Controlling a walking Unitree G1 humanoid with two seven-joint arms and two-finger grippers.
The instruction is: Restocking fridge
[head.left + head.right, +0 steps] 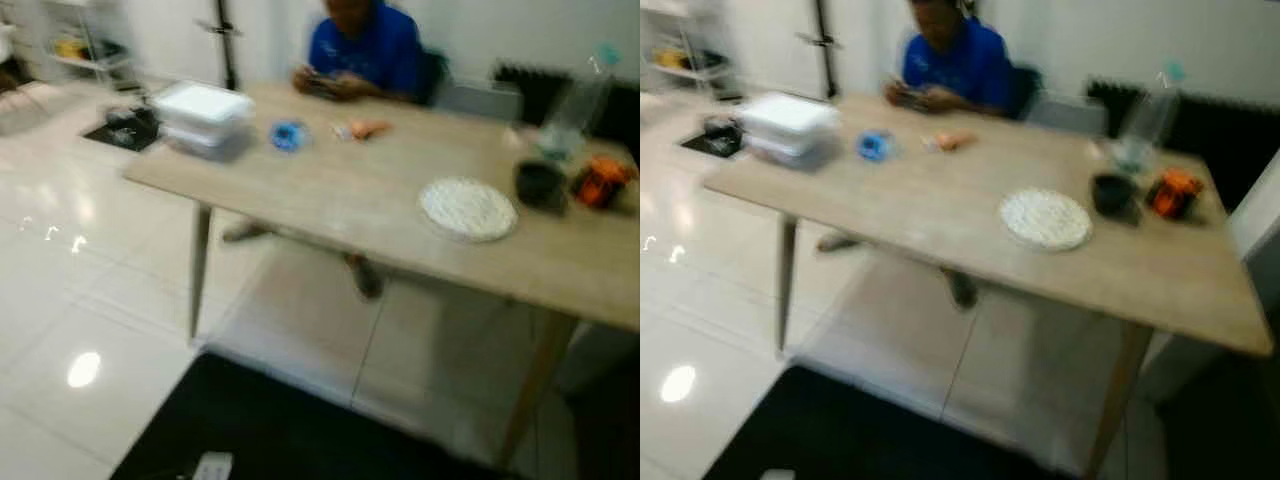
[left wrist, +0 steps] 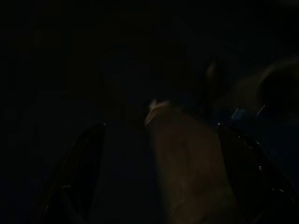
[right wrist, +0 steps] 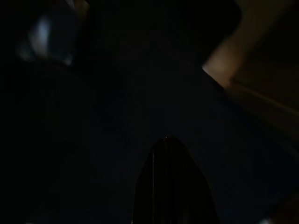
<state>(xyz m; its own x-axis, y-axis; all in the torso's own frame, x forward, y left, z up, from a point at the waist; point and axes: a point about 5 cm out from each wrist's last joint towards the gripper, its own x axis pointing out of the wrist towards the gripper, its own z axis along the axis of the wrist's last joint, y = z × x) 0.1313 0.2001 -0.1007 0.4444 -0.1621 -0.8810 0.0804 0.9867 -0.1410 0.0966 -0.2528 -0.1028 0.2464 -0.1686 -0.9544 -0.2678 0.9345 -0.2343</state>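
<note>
The blurred head views show a long wooden table point(image 1: 340, 195) ahead. On it sit a stack of white lidded containers point(image 1: 203, 115), a small blue item point(image 1: 288, 135), a small orange item point(image 1: 368, 129), a round white disc point(image 1: 467, 208), a black cup point(image 1: 541, 184), an orange object point(image 1: 601, 182) and a clear bottle point(image 1: 582, 100) with a teal cap. In the dark left wrist view, my left gripper point(image 2: 163, 186) hangs open, its fingers point(image 2: 81, 172) wide apart. My right gripper point(image 3: 169, 149) looks shut in the dark right wrist view, its fingers pressed into one dark shape.
A person in a blue shirt point(image 1: 365, 50) sits at the table's far side, hands on something small. A black mat point(image 1: 280, 430) lies on the glossy white tiles before me. A rack point(image 1: 85, 50) stands at the back left, and a dark low item point(image 1: 125, 128) lies on the floor there.
</note>
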